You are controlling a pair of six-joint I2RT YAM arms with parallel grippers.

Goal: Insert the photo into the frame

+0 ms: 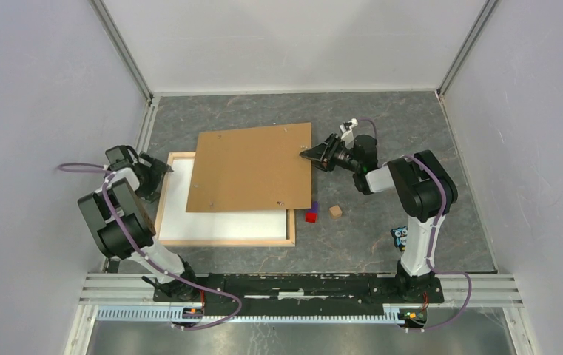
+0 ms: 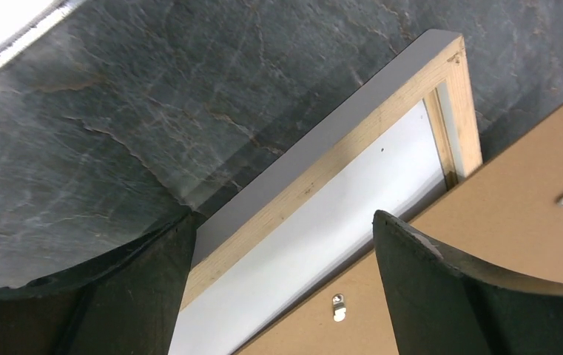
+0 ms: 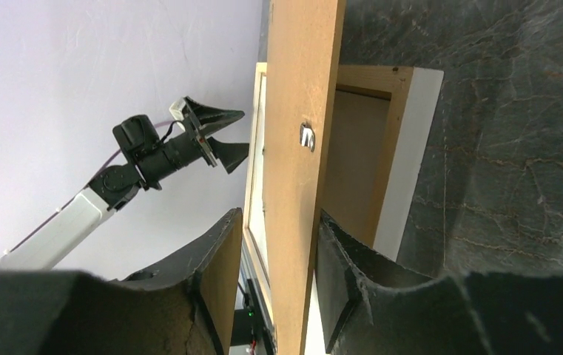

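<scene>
The frame [image 1: 223,242] lay flat on the dark surface [image 1: 382,126]. A white sheet [image 1: 219,224] filled its opening. No printed side showed, so I could not tell whether this was the photo. A brown backing board [image 1: 252,166] sat askew over the frame's far right part, jutting past its far slat and right slat. The right hand [image 1: 309,155], part open, straddled the board's right edge, one finger on each side, just right of the frame. The left hand [image 1: 166,168] was spread wide at the frame's left slat, near its far corner, gripping nothing. A red block [image 1: 311,217] and a wooden cube [image 1: 335,211] sat just right of the frame's near right corner.
</scene>
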